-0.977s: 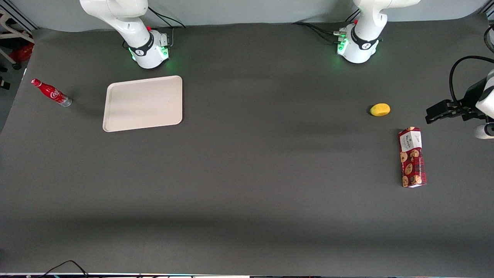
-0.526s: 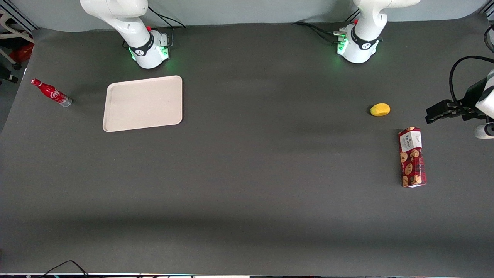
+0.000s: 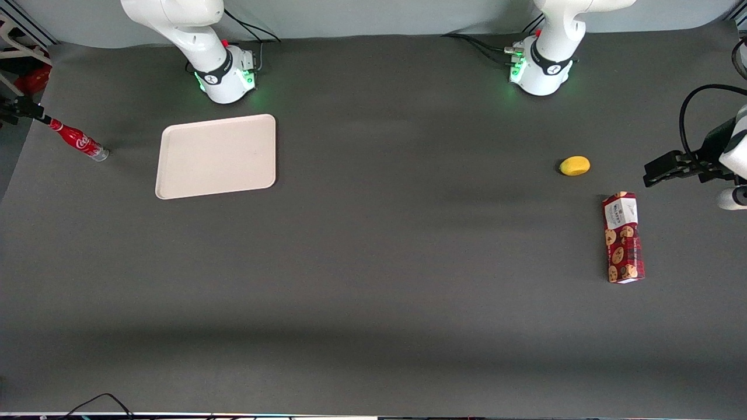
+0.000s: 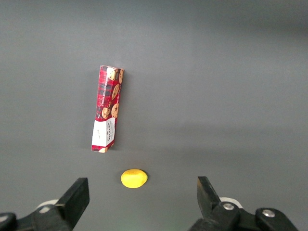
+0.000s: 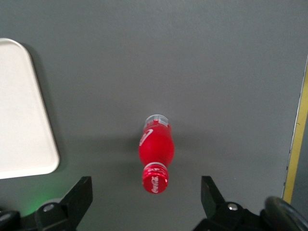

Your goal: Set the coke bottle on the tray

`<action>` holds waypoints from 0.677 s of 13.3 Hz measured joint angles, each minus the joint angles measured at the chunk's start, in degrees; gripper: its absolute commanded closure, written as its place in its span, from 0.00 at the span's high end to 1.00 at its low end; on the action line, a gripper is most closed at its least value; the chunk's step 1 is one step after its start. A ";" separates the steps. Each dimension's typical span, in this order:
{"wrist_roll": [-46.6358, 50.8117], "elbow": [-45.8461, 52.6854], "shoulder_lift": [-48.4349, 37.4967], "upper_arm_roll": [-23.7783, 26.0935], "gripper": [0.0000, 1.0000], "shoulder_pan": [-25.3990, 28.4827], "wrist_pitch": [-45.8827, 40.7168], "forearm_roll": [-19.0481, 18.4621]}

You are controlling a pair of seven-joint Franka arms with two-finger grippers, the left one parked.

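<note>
At the working arm's end of the dark table, the front view shows the slim red coke bottle standing upright, apart from the cream-beige rectangular tray at its three o'clock; the black gripper hangs just above its cap. In the right wrist view, the gripper is spread wide, the bottle between its fingers, untouched, the tray beside it.
</note>
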 measured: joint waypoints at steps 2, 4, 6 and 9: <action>-2.53 -2.11 0.01 -1.70 1.00 -0.01 3.11 -0.76; -4.92 -2.94 0.00 -3.62 1.00 -0.05 5.46 -0.80; -5.29 -4.25 0.00 -4.03 1.00 -0.05 7.43 -0.83; -5.29 -6.63 0.01 -4.03 1.00 -0.02 10.83 -0.87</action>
